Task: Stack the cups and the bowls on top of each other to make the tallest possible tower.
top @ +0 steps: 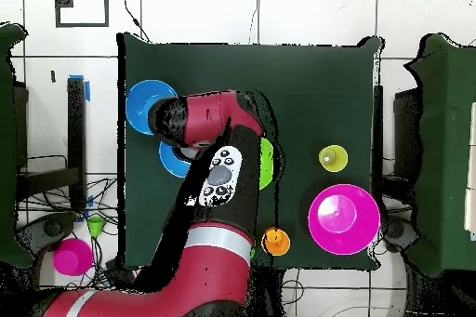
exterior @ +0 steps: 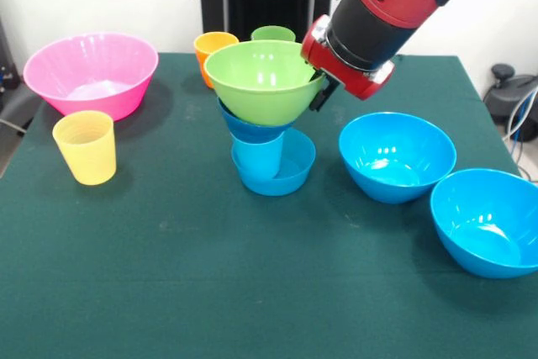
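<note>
In the front view the tower (exterior: 262,124) stands mid-table: a small blue bowl (exterior: 290,170) at the bottom, a light blue cup (exterior: 256,157) in it, another blue bowl (exterior: 250,129) on that, and a lime green bowl (exterior: 265,81) on top, slightly tilted. My gripper (exterior: 321,90) comes in from the upper right and is shut on the green bowl's right rim, one black finger (exterior: 319,98) showing outside the wall. In the overhead view my arm covers the tower, and only a sliver of the green bowl (top: 268,163) shows.
A pink bowl (exterior: 91,73) and a yellow cup (exterior: 85,147) sit at the left. An orange cup (exterior: 214,52) and a green cup (exterior: 273,34) stand behind the tower. Two large blue bowls (exterior: 397,155) (exterior: 486,220) lie at the right.
</note>
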Robot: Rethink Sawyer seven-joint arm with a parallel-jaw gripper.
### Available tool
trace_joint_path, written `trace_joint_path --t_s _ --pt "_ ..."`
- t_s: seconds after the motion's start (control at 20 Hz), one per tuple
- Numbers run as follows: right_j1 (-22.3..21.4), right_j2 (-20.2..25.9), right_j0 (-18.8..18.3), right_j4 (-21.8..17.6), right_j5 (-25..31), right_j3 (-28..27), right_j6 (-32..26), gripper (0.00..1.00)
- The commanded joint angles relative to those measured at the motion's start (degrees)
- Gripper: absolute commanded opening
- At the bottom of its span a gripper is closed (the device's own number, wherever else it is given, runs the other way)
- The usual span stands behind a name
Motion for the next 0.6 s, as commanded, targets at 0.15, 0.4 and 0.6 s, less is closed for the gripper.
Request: trace_joint_path --t_s 0.15,0.4,0.6 --pt "2.29 3.07 -0.04 0.66 -3.02 -2.03 6.56 0.00" --pt "1.52 3.20 -0.38 1.23 -1.80 -0.46 5.99 0.00" --pt "0.72 3.12 -0.46 1.37 -0.97 0.04 5.49 0.00"
